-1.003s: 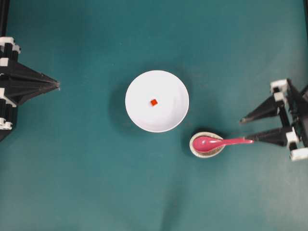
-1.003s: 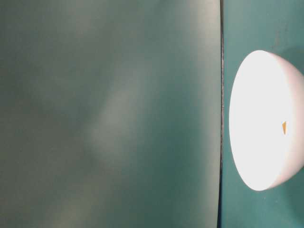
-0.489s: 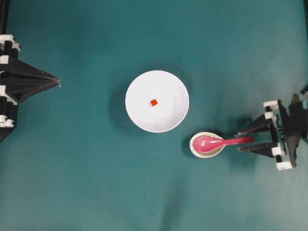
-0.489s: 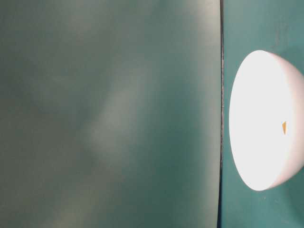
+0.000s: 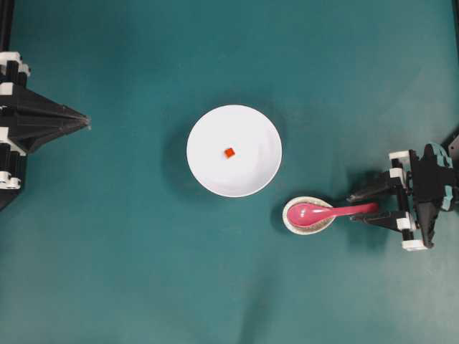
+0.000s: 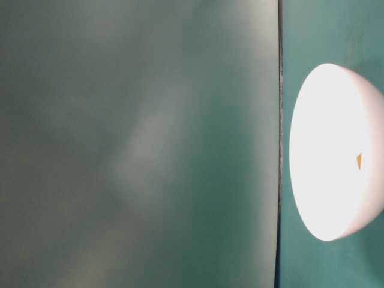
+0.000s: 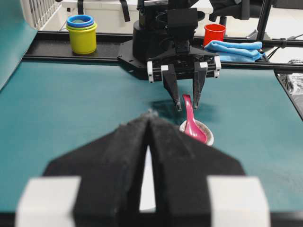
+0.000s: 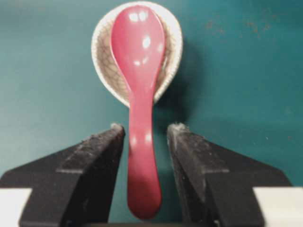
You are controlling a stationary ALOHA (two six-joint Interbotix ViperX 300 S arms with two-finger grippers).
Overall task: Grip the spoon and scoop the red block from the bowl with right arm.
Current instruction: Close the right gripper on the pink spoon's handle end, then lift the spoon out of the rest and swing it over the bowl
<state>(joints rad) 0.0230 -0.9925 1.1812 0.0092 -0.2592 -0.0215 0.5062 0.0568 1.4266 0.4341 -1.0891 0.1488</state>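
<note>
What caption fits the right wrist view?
Open jaws of the right gripper straddle the spoon handle, its scoop resting in the speckled dish.

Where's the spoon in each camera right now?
Overhead: spoon lower right, scoop in the small dish.
Table-level: not in it.
Left wrist: spoon right of centre, beyond the shut left gripper.
Right wrist: spoon centre, handle between open right gripper fingers.
Shared landmark: the dish.

No legible text for you in any view, no labels, brands, numbers or signs to read.
</note>
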